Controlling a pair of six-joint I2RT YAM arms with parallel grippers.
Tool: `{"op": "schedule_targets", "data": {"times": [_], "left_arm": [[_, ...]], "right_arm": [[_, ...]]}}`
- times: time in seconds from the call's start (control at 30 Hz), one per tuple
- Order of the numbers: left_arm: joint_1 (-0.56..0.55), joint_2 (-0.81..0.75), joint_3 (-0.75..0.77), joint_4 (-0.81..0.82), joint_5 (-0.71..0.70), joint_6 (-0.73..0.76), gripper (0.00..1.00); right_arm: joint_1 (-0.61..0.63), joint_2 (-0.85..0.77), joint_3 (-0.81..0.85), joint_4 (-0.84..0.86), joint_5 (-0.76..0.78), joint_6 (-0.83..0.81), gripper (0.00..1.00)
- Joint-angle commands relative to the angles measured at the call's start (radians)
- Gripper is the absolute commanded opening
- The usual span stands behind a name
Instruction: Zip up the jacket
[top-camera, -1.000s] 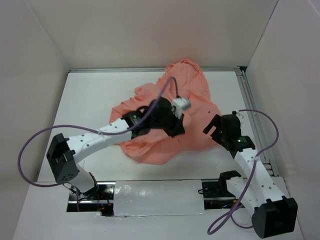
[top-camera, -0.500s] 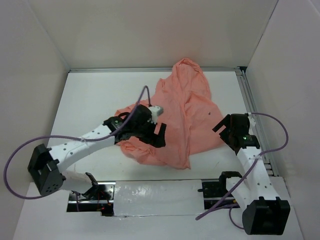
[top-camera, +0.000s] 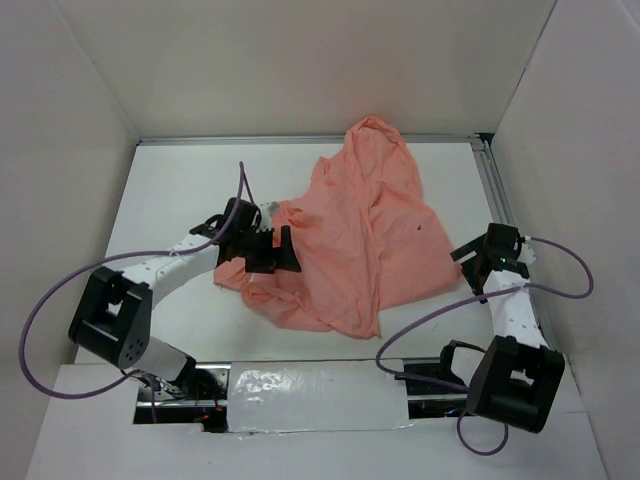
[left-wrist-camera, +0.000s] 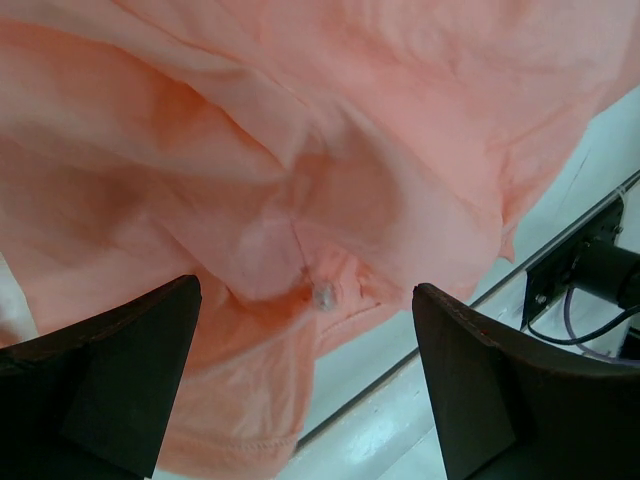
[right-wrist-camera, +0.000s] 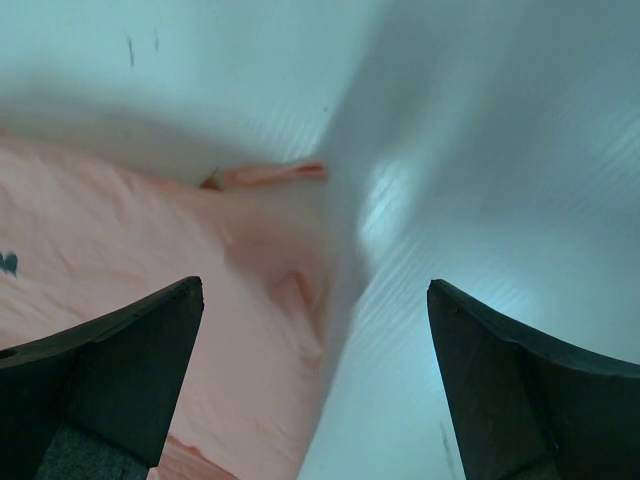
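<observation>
The salmon-pink jacket (top-camera: 370, 230) lies crumpled across the middle of the white table, one end reaching the back wall. My left gripper (top-camera: 272, 258) is at the jacket's left edge, jaws open and empty. In the left wrist view, wrinkled jacket fabric (left-wrist-camera: 330, 150) fills the frame. A small silvery metal piece (left-wrist-camera: 323, 296) sits on a seam between the open fingers (left-wrist-camera: 110, 380), untouched. My right gripper (top-camera: 466, 252) is open just off the jacket's right edge. The right wrist view shows the jacket's edge (right-wrist-camera: 150, 270) on the left and bare white surface between the fingers (right-wrist-camera: 530, 380).
White walls close in the table on three sides. A metal rail (top-camera: 503, 215) runs along the right edge. A silver-taped strip (top-camera: 310, 385) and the arm mounts lie along the near edge. Purple cables (top-camera: 40, 330) loop off both arms.
My left gripper has let go of the jacket and pulled back left to its edge. The fabric has dropped and spread flatter. My right arm has drawn back to the right.
</observation>
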Motion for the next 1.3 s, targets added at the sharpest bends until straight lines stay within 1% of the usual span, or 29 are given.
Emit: {"op": "schedule_targets", "data": {"times": [0.0,0.03,0.07,0.17,0.23,0.33,0.37,0.43,0.47,0.57,0.6,0.67,0.7,0.73,0.77,0.8,0.83,0.87,0.93,0.97,1.03,1.07,1.1,1.13,1.17,1.2,1.23,1.27], "left_arm": [[0.049,0.059,-0.006,0.099,0.104,-0.012,0.99],[0.06,0.071,-0.012,0.102,0.104,-0.013,0.99],[0.084,0.086,-0.023,0.104,0.108,-0.017,0.99],[0.127,0.09,-0.052,0.128,0.119,-0.01,0.99],[0.183,0.09,-0.085,0.139,0.125,-0.007,0.99],[0.265,0.096,-0.113,0.143,0.136,0.003,0.99],[0.308,0.096,-0.13,0.148,0.145,0.005,0.99],[0.345,0.088,-0.147,0.169,0.205,0.0,0.98],[0.37,0.08,-0.158,0.176,0.223,-0.001,0.97],[0.379,0.038,-0.158,0.159,0.236,0.005,0.97],[0.378,0.016,-0.158,0.151,0.236,0.0,0.97],[0.378,-0.047,-0.159,0.143,0.262,-0.013,0.98],[0.378,-0.097,-0.159,0.137,0.268,-0.018,0.98],[0.371,-0.12,-0.155,0.118,0.263,-0.018,0.98],[0.37,-0.143,-0.153,0.104,0.257,-0.023,0.99],[0.367,-0.192,-0.152,0.09,0.251,-0.029,0.99],[0.356,-0.217,-0.155,0.076,0.227,-0.038,0.99],[0.348,-0.24,-0.164,0.071,0.21,-0.059,0.99],[0.338,-0.297,-0.181,0.076,0.228,-0.101,0.99],[0.339,-0.314,-0.179,0.07,0.236,-0.124,0.99],[0.348,-0.32,-0.158,0.038,0.219,-0.158,0.99],[0.354,-0.326,-0.149,-0.003,0.19,-0.177,0.99],[0.361,-0.328,-0.139,-0.017,0.179,-0.185,0.99],[0.368,-0.329,-0.133,-0.028,0.156,-0.193,0.99],[0.371,-0.34,-0.132,-0.039,0.145,-0.211,0.99],[0.376,-0.343,-0.133,-0.05,0.141,-0.214,0.99],[0.379,-0.346,-0.133,-0.053,0.138,-0.217,0.99],[0.382,-0.349,-0.138,-0.05,0.141,-0.222,0.99]], "right_arm": [[-0.07,0.061,-0.017,0.143,-0.11,-0.016,1.0],[-0.103,0.076,-0.034,0.177,-0.146,-0.026,1.0],[-0.117,0.11,-0.05,0.232,-0.24,-0.032,1.0],[-0.133,0.177,-0.051,0.288,-0.328,-0.047,0.98],[-0.131,0.207,-0.043,0.303,-0.356,-0.056,0.93],[-0.128,0.244,-0.032,0.314,-0.373,-0.06,0.79],[-0.13,0.248,-0.034,0.332,-0.371,-0.06,0.65],[-0.127,0.254,-0.031,0.348,-0.362,-0.06,0.41],[-0.126,0.256,-0.022,0.357,-0.35,-0.053,0.0],[-0.114,0.244,0.03,0.337,-0.312,-0.084,0.0],[-0.105,0.231,0.049,0.323,-0.277,-0.087,0.0],[-0.044,0.175,0.112,0.291,-0.255,-0.136,0.0],[-0.006,0.121,0.142,0.271,-0.209,-0.158,0.0],[0.095,0.1,0.216,0.215,-0.172,-0.223,0.0],[0.161,0.078,0.259,0.179,-0.12,-0.253,0.0],[0.23,0.037,0.294,0.153,-0.026,-0.282,0.0],[0.307,0.017,0.342,0.124,0.009,-0.372,0.0],[0.497,0.0,0.359,0.115,0.053,-0.404,0.0],[0.693,-0.011,0.385,0.096,0.127,-0.504,0.0],[0.89,0.034,0.394,0.083,0.173,-0.515,0.0],[1.065,0.122,0.423,0.018,0.234,-0.549,0.0],[1.225,0.22,0.42,0.013,0.248,-0.563,0.0],[1.298,0.269,0.413,0.01,0.265,-0.575,0.0],[1.359,0.323,0.41,0.0,0.327,-0.563,0.0],[1.399,0.413,0.416,-0.025,0.346,-0.54,0.01],[1.439,0.441,0.417,-0.067,0.359,-0.477,0.09],[1.443,0.458,0.407,-0.074,0.392,-0.44,0.11],[1.428,0.443,0.366,-0.053,0.376,-0.407,0.25]]}}
